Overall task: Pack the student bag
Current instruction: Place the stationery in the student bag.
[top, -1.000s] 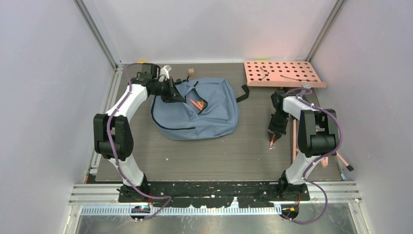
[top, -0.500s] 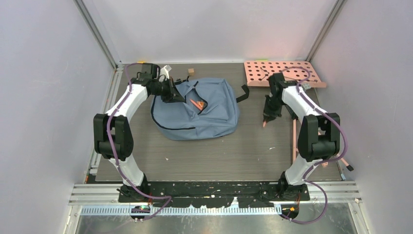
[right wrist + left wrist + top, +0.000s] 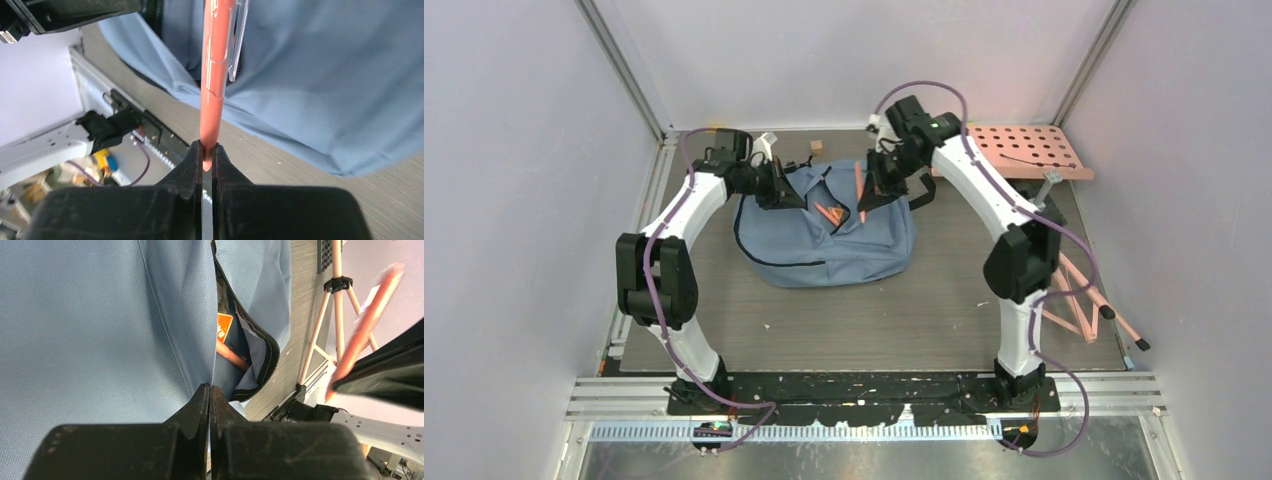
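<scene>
Grey-blue bag point(image 3: 824, 235) lies flat at 11 o'clock on table point(image 3: 874, 320). Its zip lip is pinched tight in left gripper point(image 3: 210, 391) at bag's 10 o'clock. Pen point(image 3: 216, 75) is clamped in right gripper point(image 3: 207, 150), hung above at 1 o'clock. Step judged: pen insertion. Next, the tip must be aimed into the gap and released.

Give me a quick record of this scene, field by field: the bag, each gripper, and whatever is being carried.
bag: lying down, zipper open, orange items inside
left gripper: shut, pinching the bag's fabric beside the opening
right gripper: shut on a pen, over the bag
pen: orange, clear clip, pointing toward the bag
pegboard: far right corner
</scene>
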You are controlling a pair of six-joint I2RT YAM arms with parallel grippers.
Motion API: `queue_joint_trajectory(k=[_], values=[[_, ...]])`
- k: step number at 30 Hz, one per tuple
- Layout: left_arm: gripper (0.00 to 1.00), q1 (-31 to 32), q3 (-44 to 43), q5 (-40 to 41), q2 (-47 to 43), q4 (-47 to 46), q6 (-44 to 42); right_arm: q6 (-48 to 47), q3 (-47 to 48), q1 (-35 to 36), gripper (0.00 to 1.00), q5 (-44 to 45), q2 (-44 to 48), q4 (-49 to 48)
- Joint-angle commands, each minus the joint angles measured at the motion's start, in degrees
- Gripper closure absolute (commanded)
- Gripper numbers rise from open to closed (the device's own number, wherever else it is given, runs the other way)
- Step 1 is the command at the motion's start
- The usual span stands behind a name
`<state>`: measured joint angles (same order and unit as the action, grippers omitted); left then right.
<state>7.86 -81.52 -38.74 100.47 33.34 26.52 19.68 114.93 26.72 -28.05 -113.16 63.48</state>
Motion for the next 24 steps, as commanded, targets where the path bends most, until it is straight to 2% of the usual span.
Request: queue_joint_trajectory(k=[1,10,17,24], values=[[1.0,-0.73,-0.14,-3.14,-3.48,-2.99,-1.36,-0.12,10.34,3.41,0.99,-10.58,-6.55,10.79],[1.0,-0.66,1.43,-5.43,-4.22,-3.72,-2.3,1.6,16.64,6.58,0.99,-17.69,-14.19,15.67],[1.0,-0.64,2.43,-8.23,-4.69,-3.99,-4.18,4.47,17.86,6.68,0.99,-18.15,-17.9,18.04],[1.0,-0.32,3.29,-10.76,-5.5,-3.04,-6.86,6.96,21.57,6.29,0.99,-14.61,-21.38,21.32]])
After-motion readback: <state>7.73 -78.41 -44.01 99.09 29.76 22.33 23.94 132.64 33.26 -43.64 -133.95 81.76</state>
